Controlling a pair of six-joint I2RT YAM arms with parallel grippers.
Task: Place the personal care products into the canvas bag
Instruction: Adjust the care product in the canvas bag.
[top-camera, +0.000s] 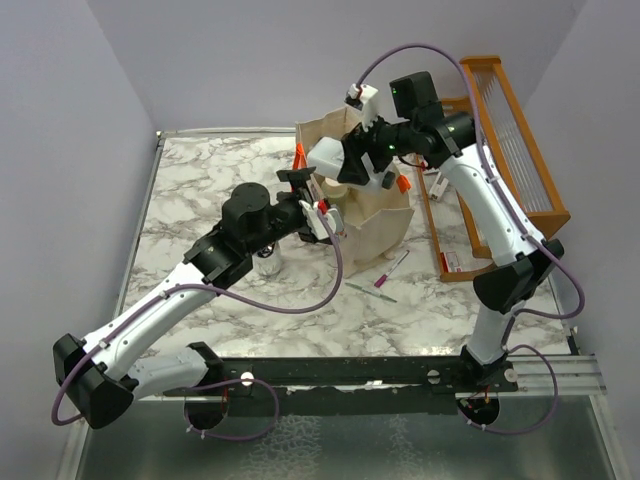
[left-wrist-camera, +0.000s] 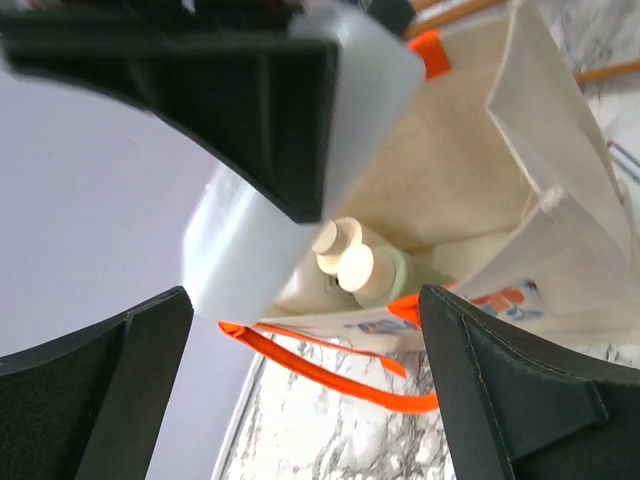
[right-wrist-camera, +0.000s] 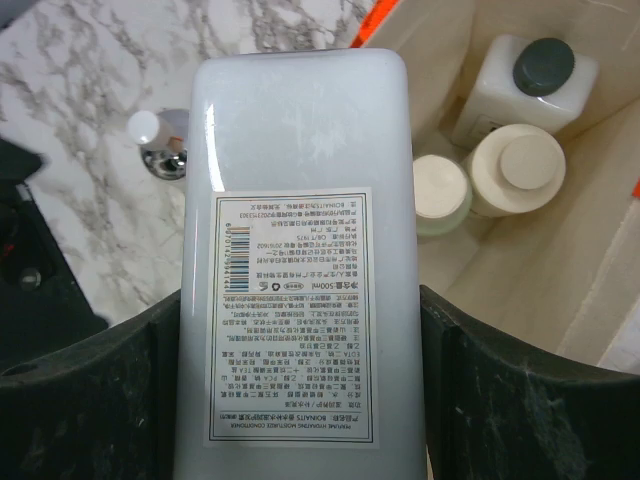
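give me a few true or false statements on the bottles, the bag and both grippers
1. The right gripper grips a white bottle. True.
2. The canvas bag is empty. False: a dark-capped bottle, a beige bottle and an olive-green bottle stand inside.
3. The chrome-capped bottle stands on the marble table, outside the bag. True.
4. The left gripper is clamped on a bottle. False: its jaws are open, holding nothing.

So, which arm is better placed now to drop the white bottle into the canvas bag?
Right. The right jaws hold the white bottle over the open canvas bag. The left jaws stand open beside the bag, gripping nothing.
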